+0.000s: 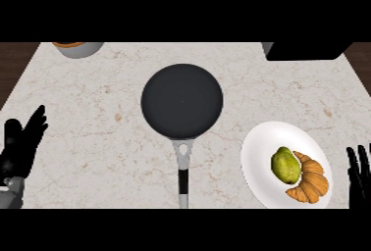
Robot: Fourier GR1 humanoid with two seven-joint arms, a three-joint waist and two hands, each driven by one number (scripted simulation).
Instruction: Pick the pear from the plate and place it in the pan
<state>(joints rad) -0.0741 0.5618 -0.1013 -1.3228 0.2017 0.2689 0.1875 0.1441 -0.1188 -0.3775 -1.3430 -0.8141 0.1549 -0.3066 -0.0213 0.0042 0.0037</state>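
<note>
So from where I'm sitting, closest to the bottom edge of the frame I've got both hands parked at the sides. The left hand (20, 147) is at the lower left, fingers straight, pointing up and a bit spread, holding nothing, with a bit of grey forearm below it. The right hand (358, 169) is at the far lower right edge, only partly in frame, fingers straight up and slightly apart, also holding nothing. Just left of that right hand is the white plate (264, 147) in the lower right of the frame, and the pear (285, 165) is lying on it, yellow-green, sitting roughly in the middle of the plate. Touching the pear on its right and lower side is a croissant (310, 181), kind of curving round it. Neither hand touches the plate or the fruit. Center frame is the pan (181, 100), dark and round, with nothing in it, its handle (183, 176) running straight down toward the bottom edge, grey with a black grip section. It all sits on a pale marble counter (94, 98). Farther up, at the top left edge, there's a grey bowl (78, 48) cut off by the frame with something orange in it, and at the top right a black boxy thing (308, 50) I can't identify.
</note>
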